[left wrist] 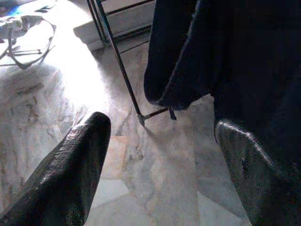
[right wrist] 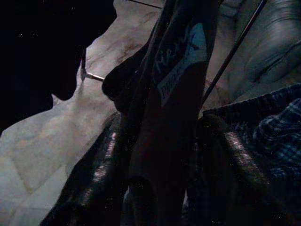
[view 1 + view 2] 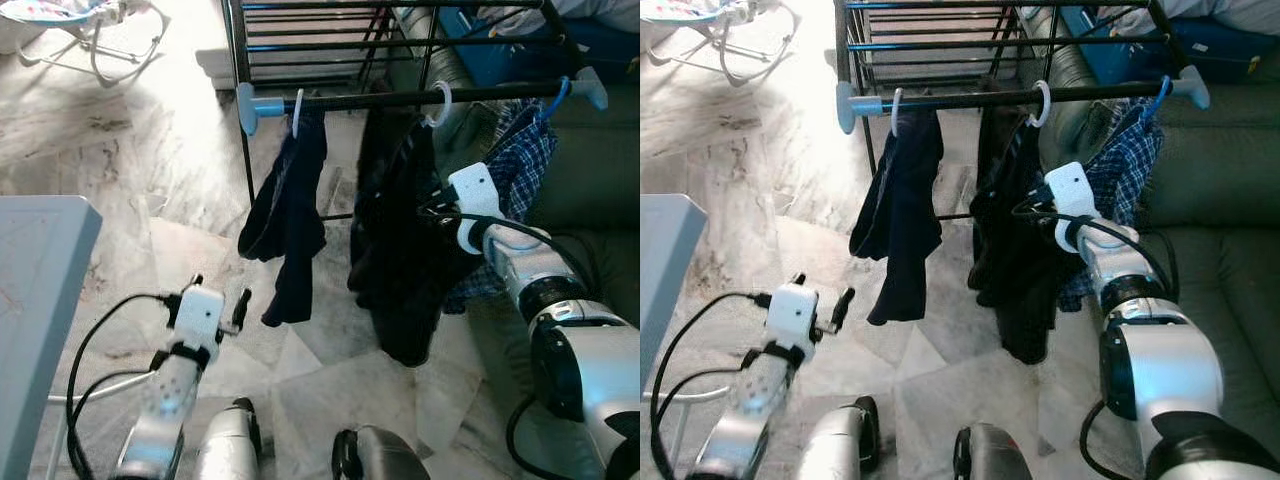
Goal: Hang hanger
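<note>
A black rail (image 3: pixel 400 98) with light-blue end caps spans the drying rack. A white hanger hook (image 3: pixel 297 108) holds a dark navy garment (image 3: pixel 288 215). A second white hook (image 3: pixel 440 100) carries a black garment (image 3: pixel 395 240), and a blue hook (image 3: pixel 556 95) carries a plaid shirt (image 3: pixel 520 160). My right gripper (image 3: pixel 432 208) is raised against the black garment. In the right wrist view its fingers (image 2: pixel 94 174) stand apart on either side of the labelled dark cloth (image 2: pixel 174 94). My left gripper (image 3: pixel 221 286) hovers low over the floor, left of the navy garment, open and empty.
A grey-blue table top (image 3: pixel 40 290) stands at my left. A baby bouncer (image 3: pixel 90 40) sits on the marble floor at the far left. A dark green sofa (image 3: pixel 600 180) runs along the right behind the rack. The rack's leg (image 1: pixel 127 80) stands ahead of the left gripper.
</note>
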Controlling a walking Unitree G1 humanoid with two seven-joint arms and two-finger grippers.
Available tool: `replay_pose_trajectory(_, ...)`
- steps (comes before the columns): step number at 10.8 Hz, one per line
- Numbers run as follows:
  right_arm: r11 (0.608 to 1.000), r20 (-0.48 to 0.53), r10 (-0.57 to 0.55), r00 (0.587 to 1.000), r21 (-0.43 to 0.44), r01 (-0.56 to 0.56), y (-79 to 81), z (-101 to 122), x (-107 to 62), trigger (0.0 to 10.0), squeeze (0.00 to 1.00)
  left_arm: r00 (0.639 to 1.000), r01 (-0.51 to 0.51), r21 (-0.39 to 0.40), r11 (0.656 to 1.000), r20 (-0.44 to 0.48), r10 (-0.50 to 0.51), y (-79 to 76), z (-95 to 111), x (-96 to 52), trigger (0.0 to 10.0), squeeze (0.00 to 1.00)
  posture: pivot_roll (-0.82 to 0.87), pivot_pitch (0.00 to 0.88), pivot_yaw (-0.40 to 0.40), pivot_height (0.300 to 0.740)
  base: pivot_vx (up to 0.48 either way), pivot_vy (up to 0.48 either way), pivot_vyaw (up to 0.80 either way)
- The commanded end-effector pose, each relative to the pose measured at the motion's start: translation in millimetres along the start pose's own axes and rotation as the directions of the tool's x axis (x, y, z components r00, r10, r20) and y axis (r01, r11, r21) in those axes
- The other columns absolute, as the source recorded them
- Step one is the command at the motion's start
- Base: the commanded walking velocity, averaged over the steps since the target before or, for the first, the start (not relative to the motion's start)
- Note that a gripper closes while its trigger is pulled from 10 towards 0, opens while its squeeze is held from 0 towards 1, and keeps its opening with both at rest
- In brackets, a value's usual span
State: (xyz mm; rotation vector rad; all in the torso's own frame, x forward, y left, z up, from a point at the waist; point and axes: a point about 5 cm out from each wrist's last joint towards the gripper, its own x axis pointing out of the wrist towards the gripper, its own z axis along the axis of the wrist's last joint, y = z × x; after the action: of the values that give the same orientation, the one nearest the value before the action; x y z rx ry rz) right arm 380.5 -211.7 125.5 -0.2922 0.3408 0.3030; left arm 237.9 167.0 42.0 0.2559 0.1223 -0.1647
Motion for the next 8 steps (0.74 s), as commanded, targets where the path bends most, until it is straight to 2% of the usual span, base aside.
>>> replay_pose_trajectory(1, 1.0, -0.033, -0.001, 0.999, 0.022, 0.002, 2.6, -9.7, -0.4, 0.0, 0.0, 1.0, 0.013, 0.012, 1.0, -0.016, -0.013, -0.4, -2.0, -4.6, 10.0, 0.0, 0.12, 0.242, -0.067, 0.74, 0.0, 0.0, 0.0)
replay_pose_trajectory(4, 0.998, 0.009, -0.017, 1.0, 0.064, 0.016, 6.0, -2.8, 2.6, 0.0, 0.0, 1.0, 0.014, 0.031, 0.999, -0.015, -0.014, 5.5, 0.5, -2.7, 10.0, 0.0, 0.13, 0.244, -0.058, 0.74, 0.0, 0.0, 0.0)
replay_pose_trajectory(8, 0.996, 0.04, -0.06, 0.997, 0.069, 0.057, 4.8, -1.3, 2.5, 0.0, 0.0, 0.999, 0.022, 0.029, 0.999, -0.024, -0.021, 1.5, -0.3, -4.7, 10.0, 0.0, 0.13, 0.234, -0.055, 0.74, 0.0, 0.0, 0.0)
